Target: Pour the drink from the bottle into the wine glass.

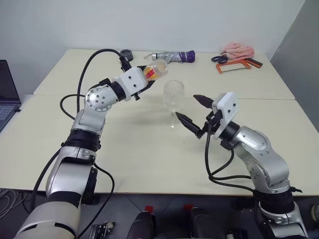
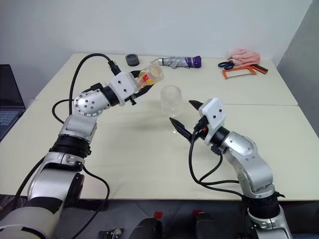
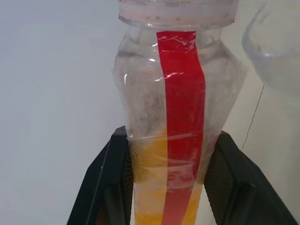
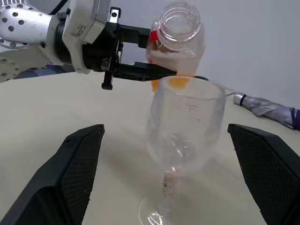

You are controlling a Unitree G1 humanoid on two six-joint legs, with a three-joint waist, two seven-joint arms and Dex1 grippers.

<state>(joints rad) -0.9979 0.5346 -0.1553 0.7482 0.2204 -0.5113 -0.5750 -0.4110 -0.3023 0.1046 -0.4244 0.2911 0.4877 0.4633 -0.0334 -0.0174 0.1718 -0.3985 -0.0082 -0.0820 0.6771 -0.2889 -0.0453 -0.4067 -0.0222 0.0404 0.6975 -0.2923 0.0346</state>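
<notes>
Left hand [image 1: 146,82] clamps the light, squeezable bottle [image 1: 155,71] around its middle, tilted above the fragile wine glass [image 1: 173,94]; right hand [image 1: 193,114] wide open, empty beside its stem.

Bright, even indoor light; soft shadows, sharp focus.

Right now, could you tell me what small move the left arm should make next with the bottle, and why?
Probably tip it a little further. The left pincer holds the small clear plastic bottle with the red label strip roughly level, its open mouth just above the rim of the clear stemmed wine glass. The orange-yellow drink sits back in the body, and the glass looks empty. The right pincer waits open by the stem.
</notes>
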